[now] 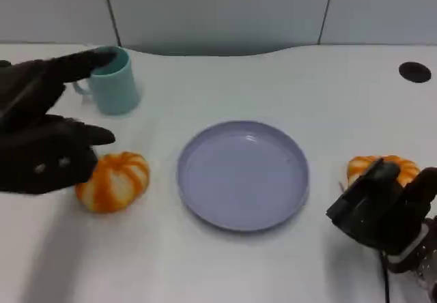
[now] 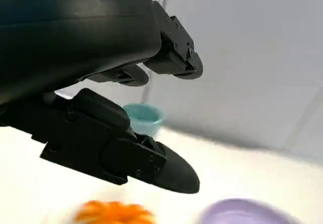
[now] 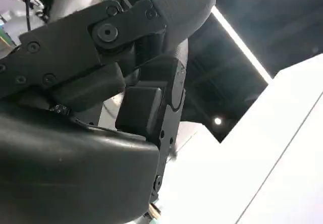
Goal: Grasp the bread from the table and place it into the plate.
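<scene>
Two orange, white-striped pumpkin-shaped breads lie on the white table. The left bread [image 1: 114, 181] [image 2: 114, 213] lies left of the lilac plate [image 1: 242, 174] [image 2: 242, 211], which has nothing in it. My left hand [image 1: 42, 129] hovers just left of and above this bread, fingers [image 2: 174, 57] spread, holding nothing. The right bread [image 1: 382, 167] lies right of the plate, partly hidden behind my right hand [image 1: 382, 211]. That hand sits near the table's front edge, just in front of the bread, with nothing in its fingers [image 3: 151, 47].
A teal mug [image 1: 113, 81] [image 2: 144, 118] stands at the back left, behind my left hand. A black round hole [image 1: 414, 71] marks the table at the back right. A grey panel wall runs behind the table.
</scene>
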